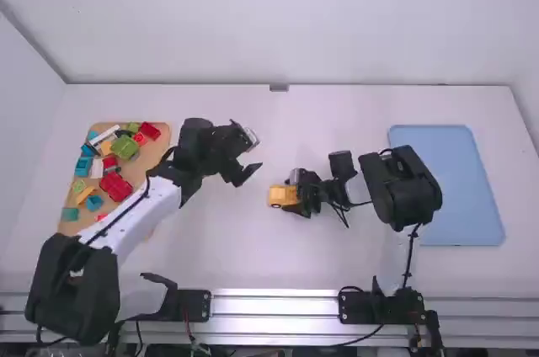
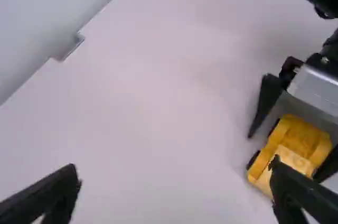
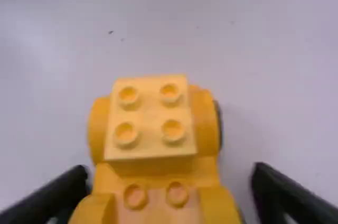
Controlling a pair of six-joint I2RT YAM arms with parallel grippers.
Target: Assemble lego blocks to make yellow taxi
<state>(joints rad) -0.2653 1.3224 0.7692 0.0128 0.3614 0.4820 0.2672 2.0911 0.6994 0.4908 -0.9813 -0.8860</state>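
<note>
The right gripper [image 3: 170,171] is standing with its fingers apart, straddling the yellow car base [image 3: 208,123], one finger lying close along a flank and the other leaving a gap. The step in hand is seemingly steadying the base or freeing it after fitting a block. If it is gripping next, centring first would be wise, since closing off-centre could be shoving the base sideways or rolling it on its wheels. The fingers should be pressing low on the flanks, leaving the top open. Any added block will be needing its studs lined up and a straight push down, as tilting could be popping the upper piece off.

The base is resting near the middle of the bench [image 1: 354,113], well apart from the far edge. A pale yellow block [image 3: 150,121] is sitting squarely across one end, showing four studs; two more are showing beside it on the lower deck. Dark wheels are peeking out at the side.

Farther out, the left gripper [image 2: 175,166] is hanging over the bench, its fingers spread on nothing. Loose blocks [image 1: 125,147] are lying on a board [image 1: 150,159] by the left edge; a blue tray [image 1: 442,180] is lying towards the right edge.
</note>
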